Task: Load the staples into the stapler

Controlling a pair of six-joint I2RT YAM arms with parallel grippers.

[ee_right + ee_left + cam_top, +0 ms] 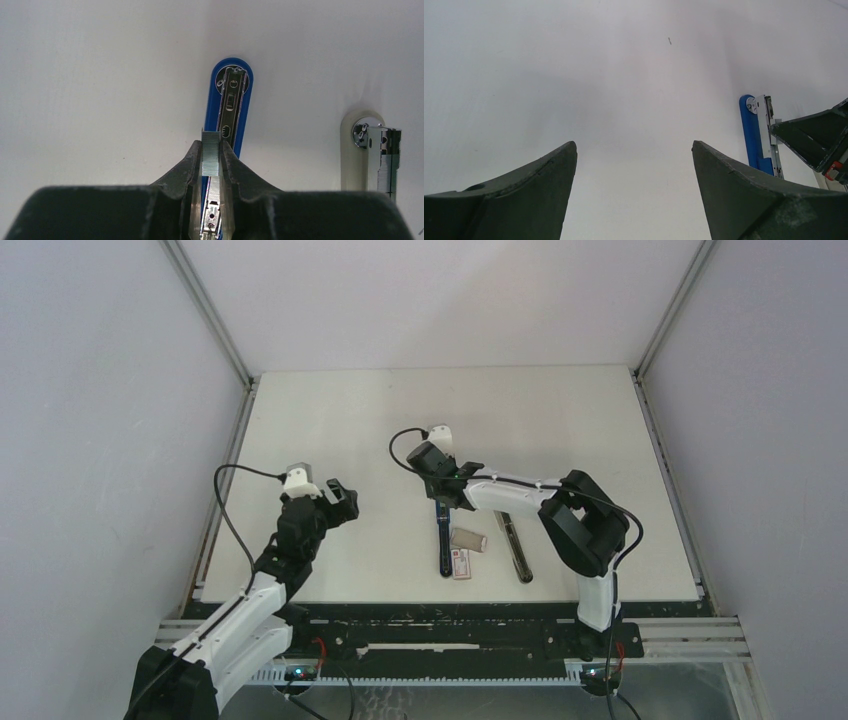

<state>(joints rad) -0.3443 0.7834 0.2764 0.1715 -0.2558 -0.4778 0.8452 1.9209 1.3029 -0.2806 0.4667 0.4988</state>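
A white table (350, 420) is filling the floor of a grey-walled cell.

A staple strip (210, 161), silver-grey and finely ribbed, is standing at the centre of the right wrist view. The right gripper (211, 149) is pinching it between narrowly set jaws, with its top end showing above the fingertips. Directly behind it, a blue stapler (230, 100) is lying open, its metal channel facing up.

In the lower centre of the top view, a small red-and-white box (461, 564) is lying just beside the blue stapler's near end, and a beige block (468, 539) is sitting just above the box.

A second stapler (352, 150), with a cream base, is lying open at the right edge of the right wrist view.

The left gripper (634, 146) is hovering at centre left of the top view with its jaws spread wide, holding nothing.
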